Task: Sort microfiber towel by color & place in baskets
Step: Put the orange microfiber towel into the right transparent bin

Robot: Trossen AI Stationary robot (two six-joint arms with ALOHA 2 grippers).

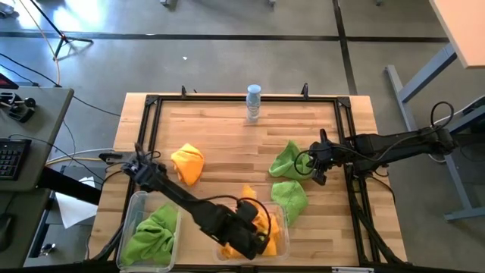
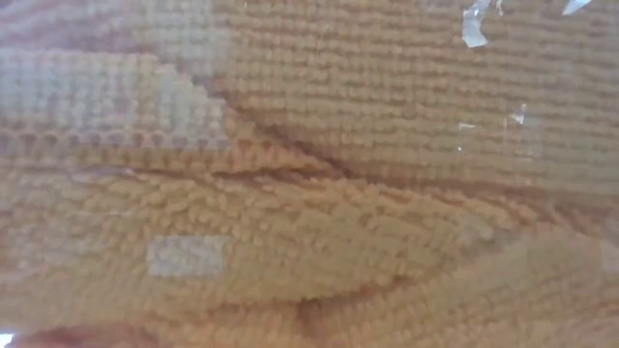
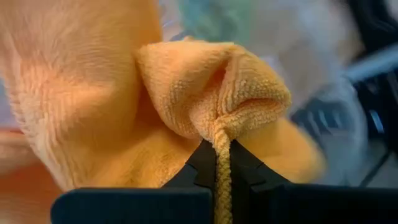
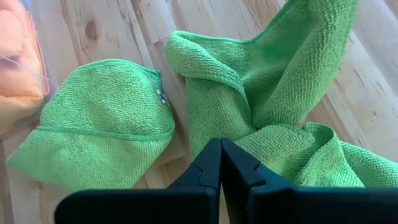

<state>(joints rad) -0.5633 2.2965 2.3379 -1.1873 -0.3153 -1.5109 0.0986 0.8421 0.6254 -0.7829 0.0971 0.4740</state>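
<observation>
My left gripper [image 1: 248, 236] is over the near-right clear basket [image 1: 286, 227], shut on an orange microfiber towel [image 3: 205, 93]. Orange cloth [image 2: 309, 193] fills the low view, lying against the basket's clear wall. The near-left basket [image 1: 130, 220] holds a green towel [image 1: 151, 231]. Another orange towel [image 1: 188, 163] lies on the wood left of centre. Two green towels [image 1: 288, 159] [image 1: 289, 199] lie on the right half. My right gripper [image 4: 221, 152] is shut just over the farther green towel [image 4: 267, 106], with nothing showing between its fingers. My left gripper pinches a bunched, hemmed edge of the orange towel [image 3: 221, 140] between its two fingertips, coming from above and slanting down. The cloth balloons out in folds beyond the fingers, over the near-right basket. Whether its lower part rests in the basket cannot be seen. My right gripper: I cannot tell whether its tips touch the green towel.
A small clear bottle [image 1: 253, 102] stands at the table's far edge, in the middle. A black frame [image 1: 345, 102] runs around the tabletop. Bare wood [image 1: 235, 152] lies between the loose orange towel and the green ones.
</observation>
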